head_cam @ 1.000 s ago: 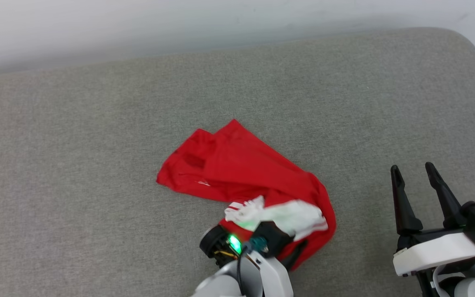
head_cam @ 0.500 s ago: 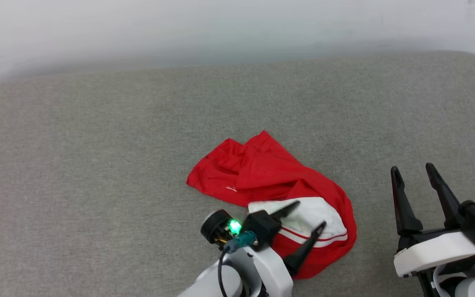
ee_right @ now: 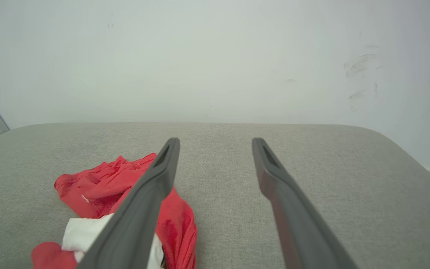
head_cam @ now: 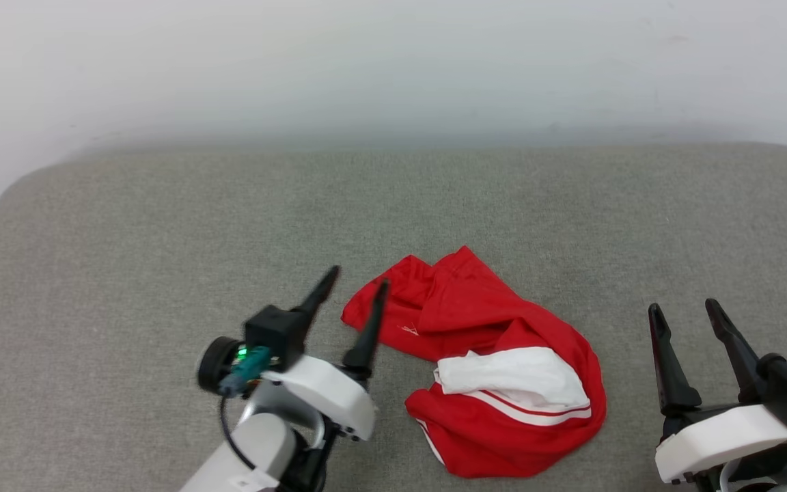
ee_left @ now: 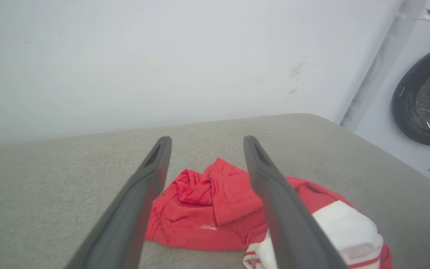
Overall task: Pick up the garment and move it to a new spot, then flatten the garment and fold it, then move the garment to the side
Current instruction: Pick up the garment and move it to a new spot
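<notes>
Since the garment (head_cam: 489,321) lies crumpled in a loose heap on the grey upholstered surface (head_cam: 161,225), the left tool (head_cam: 359,276) just beside its edge and the right tool (head_cam: 682,307) further off both stand wide open and empty, seemingly poised to flatten it.

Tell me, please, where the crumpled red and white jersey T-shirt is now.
In the head view, the red and white T-shirt lies crumpled on the grey fabric surface, right of centre, between the left gripper and right gripper.
</notes>
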